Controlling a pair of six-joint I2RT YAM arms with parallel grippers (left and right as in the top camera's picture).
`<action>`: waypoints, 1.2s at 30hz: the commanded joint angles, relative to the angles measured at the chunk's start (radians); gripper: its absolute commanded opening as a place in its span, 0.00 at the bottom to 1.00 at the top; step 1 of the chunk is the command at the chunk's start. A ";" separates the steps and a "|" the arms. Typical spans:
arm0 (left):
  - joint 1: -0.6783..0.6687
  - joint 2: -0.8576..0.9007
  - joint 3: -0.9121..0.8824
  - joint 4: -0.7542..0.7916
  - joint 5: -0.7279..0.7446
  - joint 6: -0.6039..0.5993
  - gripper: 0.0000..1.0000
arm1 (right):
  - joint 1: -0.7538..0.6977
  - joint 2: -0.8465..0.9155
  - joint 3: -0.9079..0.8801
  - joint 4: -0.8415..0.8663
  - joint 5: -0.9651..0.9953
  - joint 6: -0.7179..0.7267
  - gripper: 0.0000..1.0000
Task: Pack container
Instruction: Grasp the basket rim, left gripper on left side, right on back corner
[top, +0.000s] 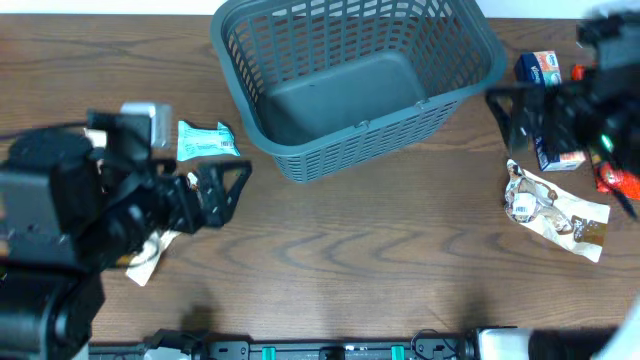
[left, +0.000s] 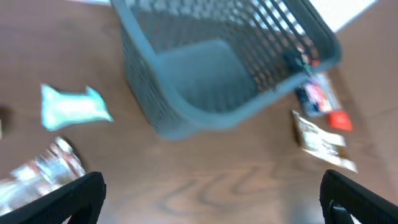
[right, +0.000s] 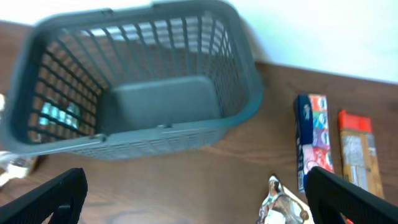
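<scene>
- Both grippers stand wide open and hold nothing. The left gripper (top: 235, 187) hovers over the left of the surface (top: 360, 260), and the right gripper (top: 508, 115) hangs near the container's right end.
- The container (top: 340, 92) stands upright at the far middle of the surface, turned a little askew. Its floor looks bare, so I judge that packing has not begun.
- A teal packet (top: 207, 140) lies just left of the container and close to the left gripper. A crumpled silver packet (top: 553, 208) and a blue box (top: 540, 70) lie to the right, near the right gripper.
- I'd expect the container to be light for its bulk and stiff, with hard, smooth plastic that open jaws could slide on.
- If it needs shifting, the thick rolled rim looks like the best place to take hold, one finger inside and one outside. The slotted walls might snag a fingertip.
- It probably needs no lifting, since its wide mouth faces up and things can be dropped in from above.
- The packets look soft, crinkly and slippery, so a pinch across the middle seems safer than one at an edge.
</scene>
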 joint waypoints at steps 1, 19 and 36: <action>-0.073 0.050 0.031 0.068 -0.198 0.022 0.99 | 0.008 0.083 0.002 -0.005 0.018 -0.037 0.99; -0.077 0.159 0.031 0.119 -0.185 0.025 0.99 | -0.008 0.203 0.001 0.069 -0.171 -0.441 0.99; -0.077 0.139 0.031 0.036 -0.061 0.022 0.99 | -0.110 0.295 0.000 0.138 -0.223 -0.369 0.99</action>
